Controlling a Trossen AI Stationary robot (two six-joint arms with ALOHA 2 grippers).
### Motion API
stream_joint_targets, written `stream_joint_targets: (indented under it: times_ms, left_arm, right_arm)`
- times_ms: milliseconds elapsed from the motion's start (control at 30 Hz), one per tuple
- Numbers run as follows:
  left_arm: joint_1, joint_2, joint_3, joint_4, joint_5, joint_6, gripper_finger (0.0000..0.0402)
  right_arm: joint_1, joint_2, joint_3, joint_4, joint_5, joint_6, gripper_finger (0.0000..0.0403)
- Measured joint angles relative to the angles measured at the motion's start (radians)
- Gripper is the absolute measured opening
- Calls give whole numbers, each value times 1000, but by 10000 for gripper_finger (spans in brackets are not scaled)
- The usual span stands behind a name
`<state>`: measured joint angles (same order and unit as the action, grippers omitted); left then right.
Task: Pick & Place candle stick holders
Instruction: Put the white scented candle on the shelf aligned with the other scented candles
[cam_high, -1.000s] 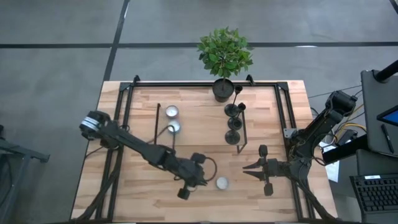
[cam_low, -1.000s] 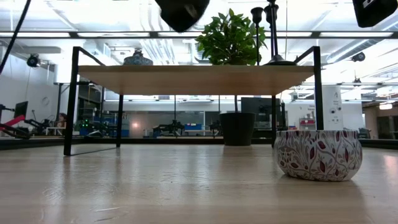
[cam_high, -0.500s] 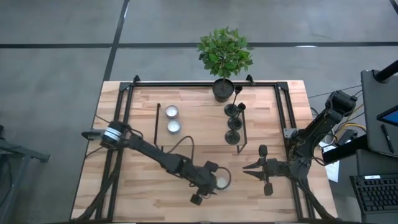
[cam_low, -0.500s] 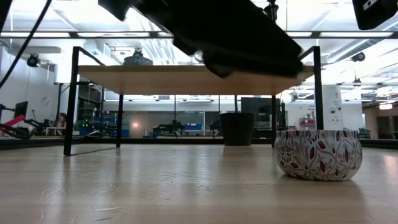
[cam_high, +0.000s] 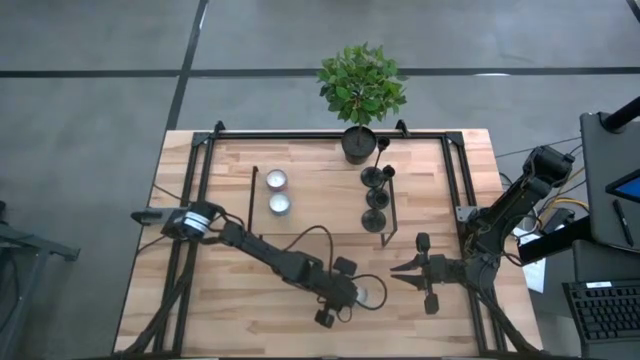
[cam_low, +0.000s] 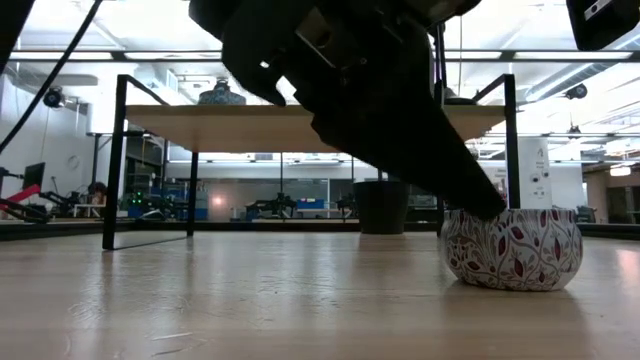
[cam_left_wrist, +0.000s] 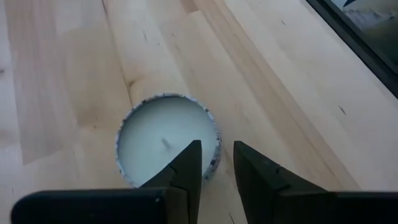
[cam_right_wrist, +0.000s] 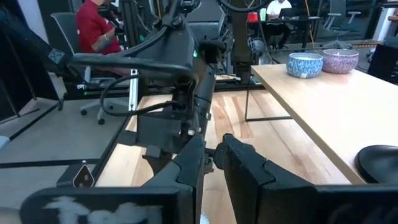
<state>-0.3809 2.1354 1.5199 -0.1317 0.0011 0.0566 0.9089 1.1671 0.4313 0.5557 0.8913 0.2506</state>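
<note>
Three black candle stick holders (cam_high: 376, 197) stand in a row by their disc bases on the right end of a raised wooden shelf (cam_high: 320, 205); they also show in the low view (cam_low: 438, 50). My left gripper (cam_high: 360, 294) is low over a white tealight candle in a patterned tin (cam_low: 512, 250) near the table's front, its fingers slightly apart. One finger is over the wax (cam_left_wrist: 158, 146) and one is outside the tin. My right gripper (cam_high: 398, 271) waits at the right, empty, its fingers a narrow gap apart. My left gripper (cam_left_wrist: 216, 149) has one finger over the wax and the other outside the tin's wall (cam_left_wrist: 215, 163), so the wall lies between them. The fingers slant down from the table's left. The tin stands on the table. I cannot tell whether the fingers touch it.
Two more white candles (cam_high: 279, 192) sit on the shelf's left part. A black plant pot (cam_high: 358, 145) with a green plant stands at the far edge. Black frame rails (cam_high: 455, 190) run along the table's sides. Bare wood lies at the front left.
My left gripper has gone toward the table's right edge and down, onto the patterned candle near the front. The candle has stayed where it was.
</note>
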Motion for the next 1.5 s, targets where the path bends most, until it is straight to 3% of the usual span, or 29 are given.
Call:
stream_joint_targets:
  times_ms: [500,700,867,1067,1233,1500]
  left_arm:
    - [0,1,-2,-52,-2,25,8]
    - [0,-8,-2,-68,1,16,3]
    - [-4,-53,39,-205,14,-24,2]
    - [-22,-177,53,-406,34,-67,1]
    - [-28,-354,32,-557,29,-131,1]
    - [22,-609,12,-867,-141,-252,0]
  right_arm:
    - [0,0,-2,1,0,4,52]
    - [0,0,-2,1,0,4,52]
    - [0,0,-3,1,0,4,52]
    - [0,0,-4,1,0,4,52]
    - [0,0,-5,1,0,7,52]
    - [0,0,-5,3,0,9,52]
